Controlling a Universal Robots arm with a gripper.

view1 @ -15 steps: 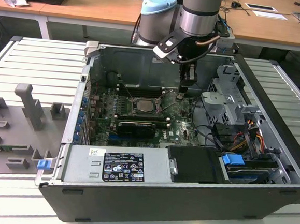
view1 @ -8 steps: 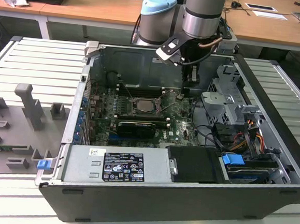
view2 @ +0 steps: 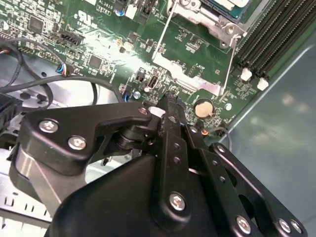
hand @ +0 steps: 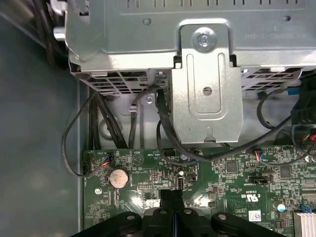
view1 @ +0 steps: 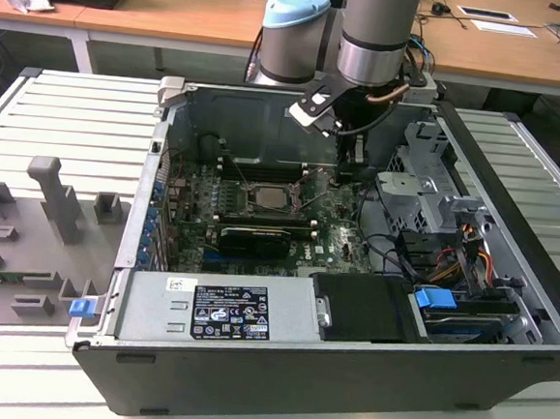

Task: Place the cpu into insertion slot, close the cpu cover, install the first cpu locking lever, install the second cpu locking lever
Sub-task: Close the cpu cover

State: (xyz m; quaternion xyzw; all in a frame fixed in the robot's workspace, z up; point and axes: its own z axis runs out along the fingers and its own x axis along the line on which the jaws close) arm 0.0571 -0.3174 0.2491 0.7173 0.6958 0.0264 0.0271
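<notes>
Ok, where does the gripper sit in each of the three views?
Exterior view: gripper over the green board, to the exterior view's right of the insertion slot.
Second wrist view: gripper tip beside the coin battery.
First wrist view: gripper tip near the same battery.
Shared landmark: the green board.

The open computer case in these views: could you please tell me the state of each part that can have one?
Dark grey metal computer case: open, side panel off.
Black claw: shut, nothing seen in it, above the green board.
Square silver-rimmed insertion slot: seems filled.
Thin silvery hinged cpu cover: looks down flat over the slot.
Thin wire locking lever: latched or not, cannot tell.
</notes>
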